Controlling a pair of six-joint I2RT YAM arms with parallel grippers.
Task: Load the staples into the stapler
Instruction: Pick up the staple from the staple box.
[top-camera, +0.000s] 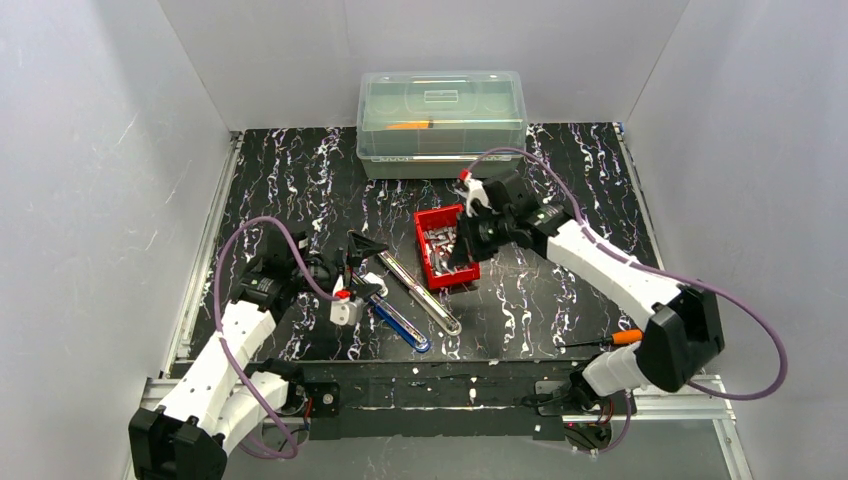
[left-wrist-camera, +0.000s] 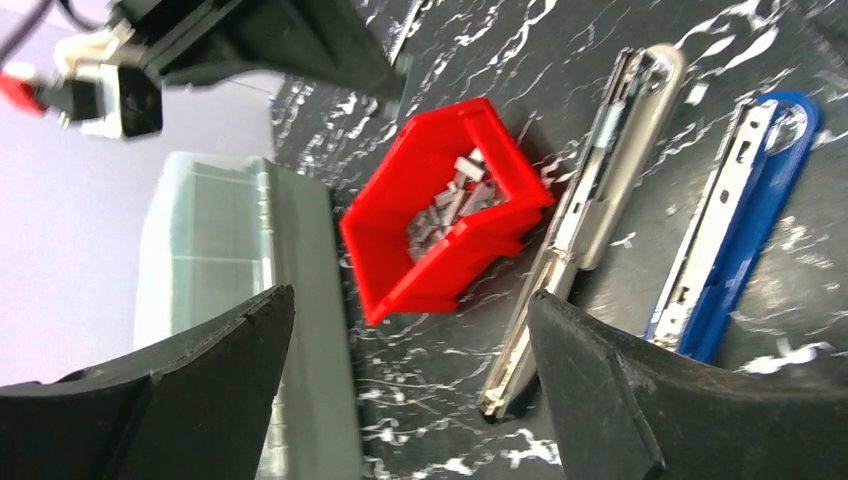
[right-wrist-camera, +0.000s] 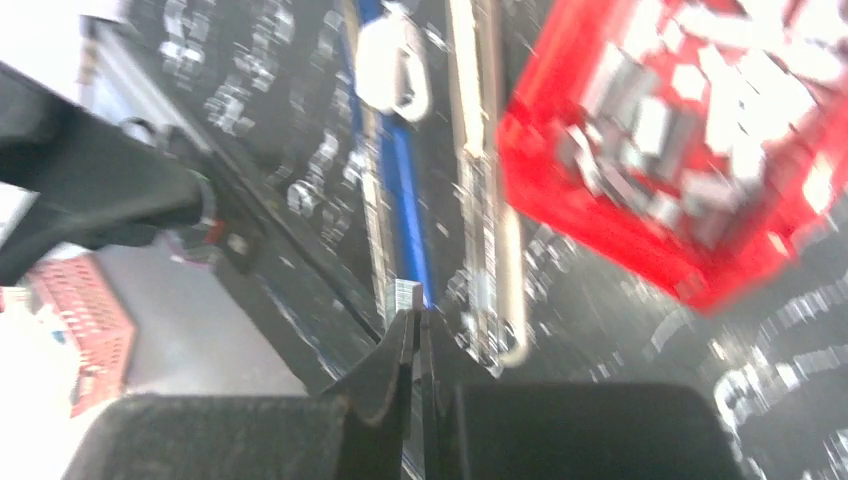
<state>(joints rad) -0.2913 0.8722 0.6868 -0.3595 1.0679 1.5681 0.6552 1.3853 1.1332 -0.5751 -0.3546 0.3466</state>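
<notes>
The staples (left-wrist-camera: 455, 205) lie heaped in the red bin (left-wrist-camera: 400, 290) on the counter (top-camera: 300, 180). The right pincer (right-wrist-camera: 415, 322) is closed just beside the heap and appears to nip one strip (right-wrist-camera: 405, 296) at its very tips. Such a slight hold may slip or twist before the open stapler (top-camera: 420, 290). The left pincer (left-wrist-camera: 410, 300) gapes wide, empty.

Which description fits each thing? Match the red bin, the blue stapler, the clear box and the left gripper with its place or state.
Things:
1. red bin
2. blue stapler
3. clear box
4. left gripper

Descriptions:
a. at the far edge of the table, lid on
b. jaws wide open, holding nothing
c. holds the loose staples
d. lies opened out beside the grey stapler

Right pairs: 1-c, 2-d, 3-a, 4-b.
</notes>
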